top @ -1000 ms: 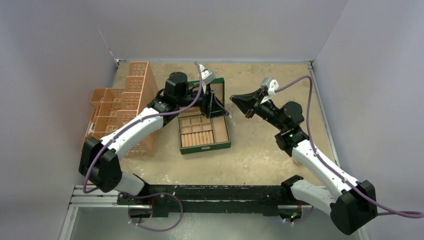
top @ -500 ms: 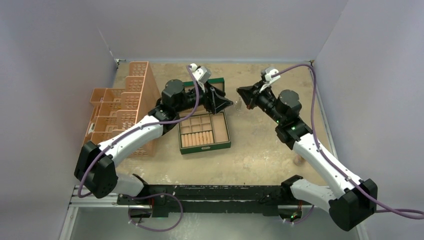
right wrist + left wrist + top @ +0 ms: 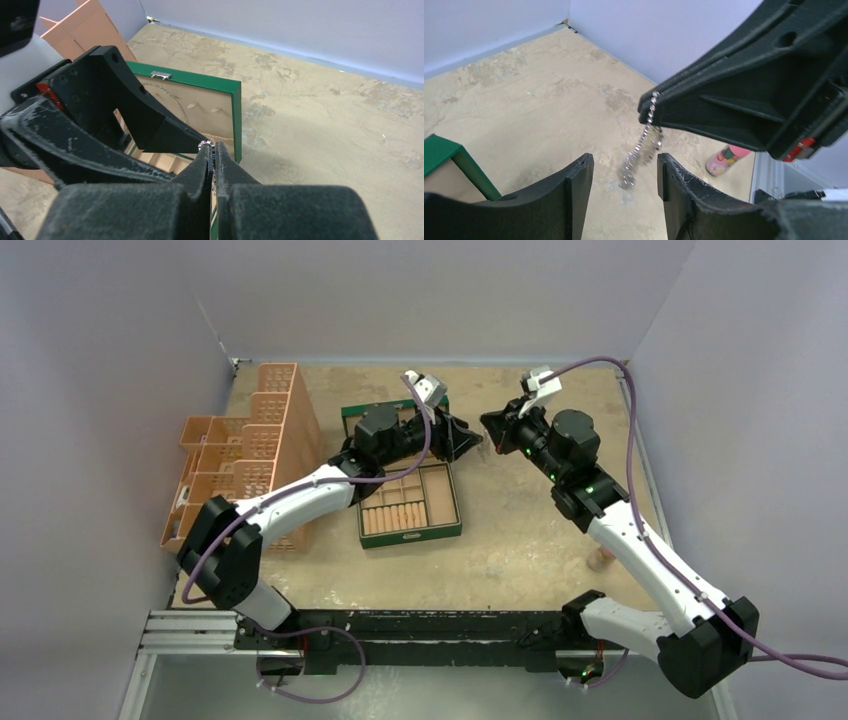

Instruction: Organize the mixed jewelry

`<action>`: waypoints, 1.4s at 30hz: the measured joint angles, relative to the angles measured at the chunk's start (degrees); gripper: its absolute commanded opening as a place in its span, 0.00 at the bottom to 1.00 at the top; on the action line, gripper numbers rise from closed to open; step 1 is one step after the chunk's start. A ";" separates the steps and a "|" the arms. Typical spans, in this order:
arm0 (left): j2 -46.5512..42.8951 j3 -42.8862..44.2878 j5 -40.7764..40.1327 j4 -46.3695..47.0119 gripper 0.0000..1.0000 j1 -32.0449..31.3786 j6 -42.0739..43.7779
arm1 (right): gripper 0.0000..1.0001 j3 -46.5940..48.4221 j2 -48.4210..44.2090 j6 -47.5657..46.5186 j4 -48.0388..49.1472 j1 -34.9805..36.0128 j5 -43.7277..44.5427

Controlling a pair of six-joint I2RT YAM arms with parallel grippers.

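We list, nearest first: a small pink cylinder [image 3: 598,560] on the tan table [image 3: 520,540] beside the right arm. Next, a green box with tan compartments [image 3: 409,505], lid raised, with a thin silver wire hoop [image 3: 176,101] against the lid's lining. By the lid's right edge, the left gripper [image 3: 624,162], jaws parted, grasping nothing. The right gripper [image 3: 212,148] is clenched on a glittery silver chain [image 3: 643,147], which dangles just ahead of the left fingers.

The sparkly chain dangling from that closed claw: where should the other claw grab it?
Probably the bunched lower stretch of the chain, below the right gripper and its pinch. It hangs freely as one narrow strand, so the open left gripper should come in level, a finger on each side.
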 measured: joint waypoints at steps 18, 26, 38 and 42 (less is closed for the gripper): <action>4.39 4.35 -15.87 1.27 0.28 -3.67 7.37 | 0.00 0.98 0.31 1.53 -2.89 0.17 2.43; 5.05 4.74 -16.79 1.25 0.39 -3.69 9.03 | 0.00 1.27 0.37 2.69 -2.93 0.17 2.38; 9.03 6.14 -16.85 0.87 0.28 -3.69 9.03 | 0.00 1.70 0.37 5.35 -2.99 0.17 2.29; 9.11 6.27 -17.73 0.72 0.13 -3.69 9.07 | 0.00 2.27 0.37 6.01 -3.21 0.17 2.49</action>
